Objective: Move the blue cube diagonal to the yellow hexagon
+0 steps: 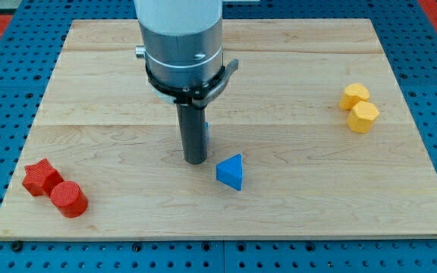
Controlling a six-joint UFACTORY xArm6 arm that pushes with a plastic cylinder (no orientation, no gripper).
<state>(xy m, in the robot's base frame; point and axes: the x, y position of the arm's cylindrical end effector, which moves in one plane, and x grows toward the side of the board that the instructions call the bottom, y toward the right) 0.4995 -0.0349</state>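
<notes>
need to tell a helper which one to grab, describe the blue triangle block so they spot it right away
Find the dark rod near the middle of the wooden board; my tip ends there. Just to the view's right of it, slightly lower, lies the blue triangle block. It stands in the open, wedge-shaped, unlike the red and yellow pairs at the sides.

The blue cube [206, 130] is mostly hidden, only a thin sliver visible near the board's centre. The yellow hexagon [363, 117] lies flat, well apart at its three o'clock.
</notes>
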